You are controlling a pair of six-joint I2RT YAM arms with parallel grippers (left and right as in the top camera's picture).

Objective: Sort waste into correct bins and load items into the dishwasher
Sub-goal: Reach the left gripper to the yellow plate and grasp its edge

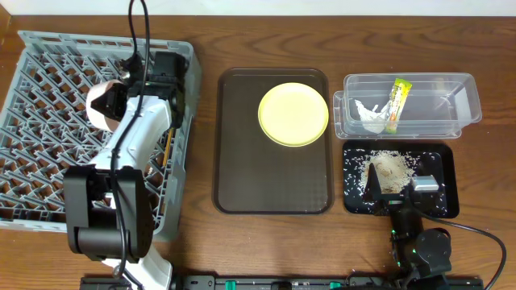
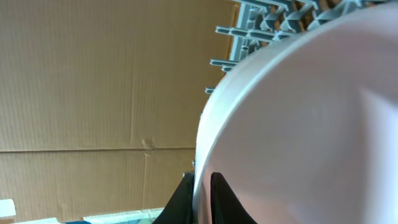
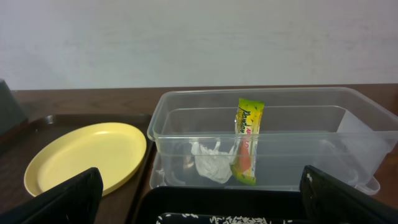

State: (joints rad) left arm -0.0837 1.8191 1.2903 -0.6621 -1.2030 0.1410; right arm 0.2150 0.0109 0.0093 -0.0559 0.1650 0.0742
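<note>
My left gripper [image 1: 121, 89] is shut on the rim of the pale pink bowl [image 1: 103, 103] over the far part of the grey dish rack [image 1: 48, 121]. In the left wrist view the fingers [image 2: 203, 193] pinch the bowl's rim [image 2: 311, 112]. The yellow plate [image 1: 293, 113] lies on the brown serving tray [image 1: 266, 177]. The snack wrapper [image 1: 397, 103] and the white tissue [image 1: 369, 114] are in the clear tub [image 1: 459, 101]. Rice crumbs [image 1: 387, 169] lie in the black tray [image 1: 443, 201]. My right gripper [image 1: 399, 189] is open and empty above the black tray. A thin wooden stick [image 1: 167, 151] shows in the rack. The light blue bowl is out of view.
The right wrist view shows the plate [image 3: 87, 155] on the left, the tub [image 3: 280, 124] with the wrapper [image 3: 247, 143] and tissue [image 3: 208, 160] straight ahead, and the black tray's rim [image 3: 217, 199] below. The rack fills the table's left side.
</note>
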